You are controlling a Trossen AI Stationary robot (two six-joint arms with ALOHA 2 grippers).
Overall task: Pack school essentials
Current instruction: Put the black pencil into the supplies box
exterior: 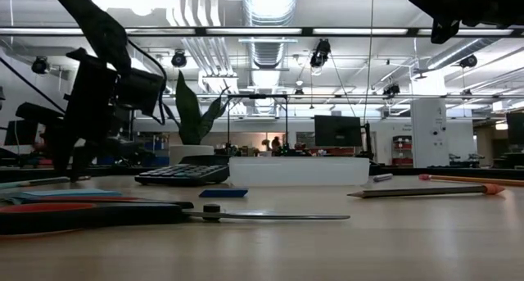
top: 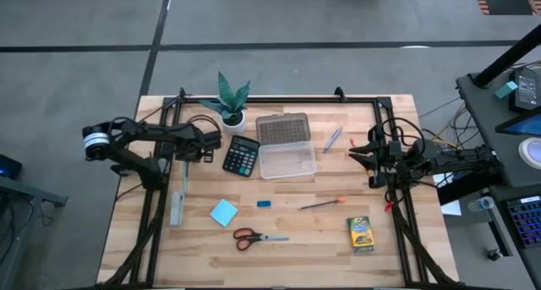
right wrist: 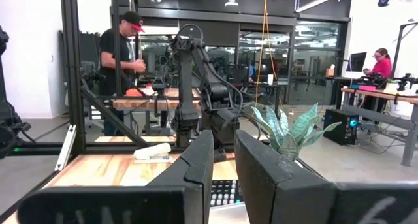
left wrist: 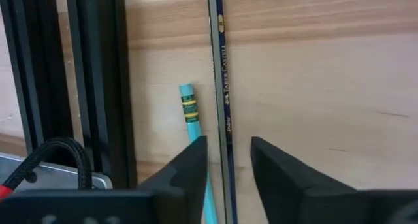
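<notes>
Wooden boards are carrying everything for the job, framed by black rails, with a big workshop showing beyond. The left gripper is reaching down over the table's left side, its fingers spread a little and straddling a dark blue pencil. A turquoise pencil is lying just beside that one, running under the finger nearer the black rail. Nothing is being pinched yet, as far as the wrist view lets me judge.

Off toward the right arm from this gripper are sitting the calculator, the open clear box and its lid, with the potted plant beyond. Toward the front edge are lying the blue note pad, a small blue eraser, red-handled scissors, an orange-tipped pencil and the crayon box.

The right gripper is waiting raised over the right side, fingers slightly parted and holding nothing.

Closing here is risky: the turquoise pencil is crowding one finger, so the fingers might catch both pencils or roll one away. A thin pencil lying flat on wood could also slip out if the fingertips stop short of the surface, and the nearby rail leaves little room for correcting sideways.
</notes>
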